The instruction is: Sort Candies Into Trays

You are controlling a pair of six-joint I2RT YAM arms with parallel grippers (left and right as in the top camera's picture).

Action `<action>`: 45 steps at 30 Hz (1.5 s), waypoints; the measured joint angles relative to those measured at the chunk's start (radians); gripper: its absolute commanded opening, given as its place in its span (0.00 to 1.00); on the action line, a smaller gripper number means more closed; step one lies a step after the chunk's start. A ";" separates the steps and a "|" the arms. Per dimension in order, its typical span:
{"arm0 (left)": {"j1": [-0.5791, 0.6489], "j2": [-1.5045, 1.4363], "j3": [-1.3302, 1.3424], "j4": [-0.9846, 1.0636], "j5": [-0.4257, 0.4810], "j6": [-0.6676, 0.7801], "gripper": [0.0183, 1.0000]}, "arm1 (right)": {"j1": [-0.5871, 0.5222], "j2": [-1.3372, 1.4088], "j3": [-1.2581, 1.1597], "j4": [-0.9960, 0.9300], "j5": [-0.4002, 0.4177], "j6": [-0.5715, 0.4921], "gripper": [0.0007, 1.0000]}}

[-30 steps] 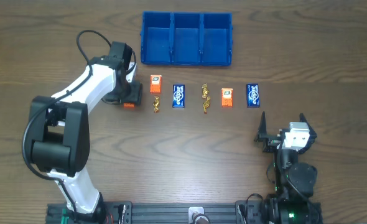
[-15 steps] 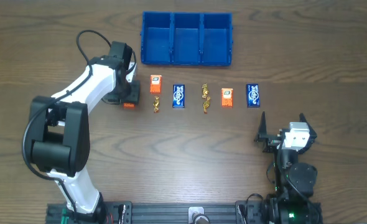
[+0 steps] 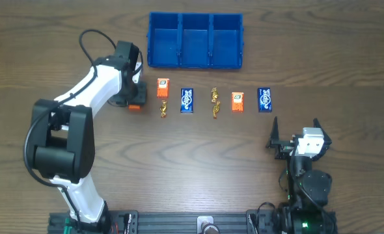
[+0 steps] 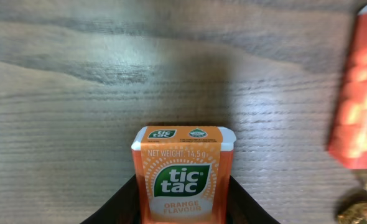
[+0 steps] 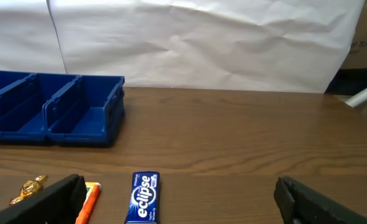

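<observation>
Bench (image 3: 62, 39): the blue three-bay tray (image 3: 195, 64) sits at 12 o'clock. All bays look empty from above, so I'd judge sorting has barely begun.

Left claw (image 3: 135, 103), about 10 o'clock from bench centre, is clamped on an orange mint box (image 4: 183, 180) by its long sides, label up. Probably the first item bound for a bay.

Right claw (image 3: 295, 123) is at 3 o'clock, jaws wide apart, holding nothing. Likely kept clear of the work.

The other candies lie in a spaced row at the tray's 6 o'clock, good for single picks: second orange box (image 3: 163, 87), blue pack (image 3: 187, 100), third orange box (image 3: 237, 102), far blue pack (image 3: 264, 99), gold-wrapped sweets (image 3: 214, 97).

Unclear:
- Can't tell whether the held box is off the bench or touching it.
- Its lower end is cut off in the left wrist view.
- The neighbouring orange box there is blurred and cropped.
</observation>
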 measured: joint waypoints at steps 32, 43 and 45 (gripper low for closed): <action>-0.128 0.423 1.090 -0.356 -0.108 -0.134 0.20 | 0.000 0.000 0.000 0.000 0.000 0.000 1.00; -0.128 0.456 1.092 -0.353 -0.101 -0.133 0.27 | 0.000 0.000 0.000 0.000 0.000 0.000 1.00; -0.128 0.456 1.092 -0.353 -0.101 -0.133 0.40 | 0.000 0.000 0.000 0.000 0.000 0.000 1.00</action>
